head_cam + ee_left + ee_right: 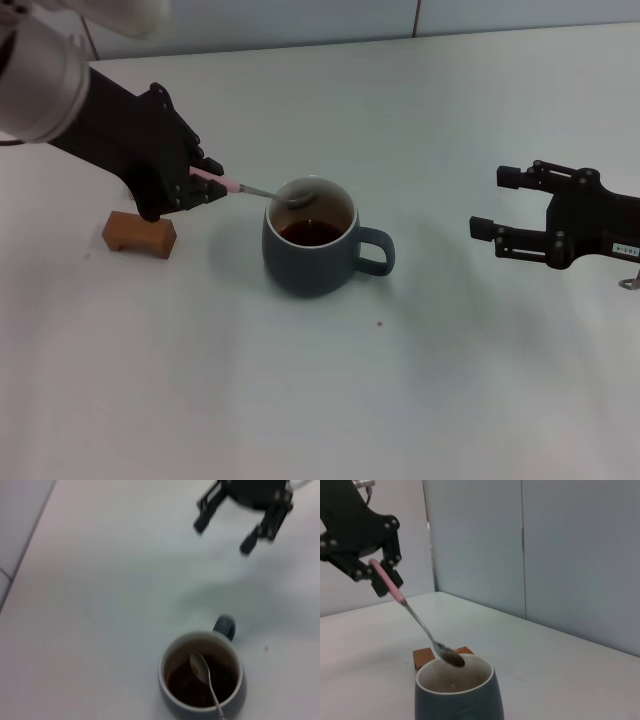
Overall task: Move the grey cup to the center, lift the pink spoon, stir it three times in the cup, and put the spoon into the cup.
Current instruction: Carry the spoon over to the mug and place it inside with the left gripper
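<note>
The left gripper (pixel 205 185) has its fingers closed on the light, stiff pink spoon (pixel 262 192) at its handle end, metal bowl just above the heavy, breakable grey cup (pixel 312 250), while the right gripper (pixel 500 205) waits open.

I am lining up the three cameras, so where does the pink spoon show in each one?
Head view: the slim pink-handled metal spoon slants from the left hand to the rounded blue-grey ceramic mug.
Left wrist view: only its metal bowl and stem show, over the mug's inside.
Right wrist view: spoon slopes down to the mug's rim.
Shared landmark: the mug.
</note>
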